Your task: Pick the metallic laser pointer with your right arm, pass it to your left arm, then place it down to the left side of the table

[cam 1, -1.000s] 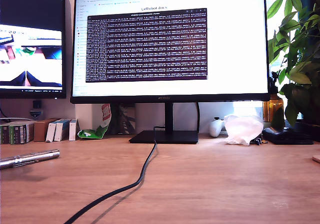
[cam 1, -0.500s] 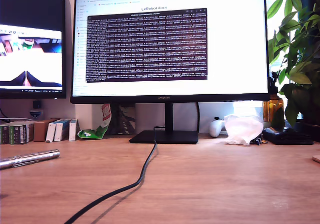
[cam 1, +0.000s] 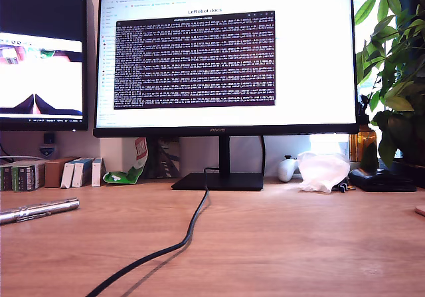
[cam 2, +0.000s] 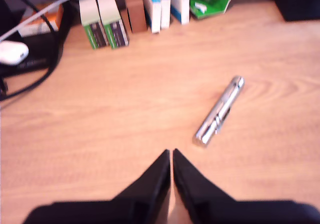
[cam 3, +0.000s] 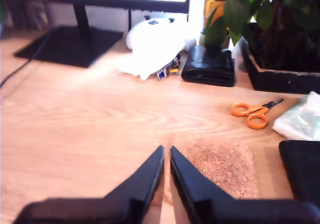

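Observation:
The metallic laser pointer (cam 1: 40, 210) lies flat on the wood table (cam 1: 285, 244) at the exterior view's left edge. In the first wrist view the laser pointer (cam 2: 219, 112) rests slantwise on the table, a short way ahead of and to one side of my first gripper (cam 2: 170, 153). That gripper is shut, holds nothing and does not touch the pointer. My second gripper (cam 3: 166, 149) is also shut and holds nothing, above bare wood beside a cork mat (cam 3: 220, 166). Neither arm shows in the exterior view.
A thick black cable (cam 1: 179, 244) runs from the monitor stand (cam 1: 219, 181) toward the table's front. Small boxes (cam 2: 125, 11) line the back near the pointer. A black pouch (cam 3: 209, 66), crumpled white plastic (cam 1: 323, 171) and a plant (cam 1: 395, 78) crowd the exterior view's right.
The pointer and cable have not moved. Only the camera picture on the side monitor at the exterior view's left has shifted.

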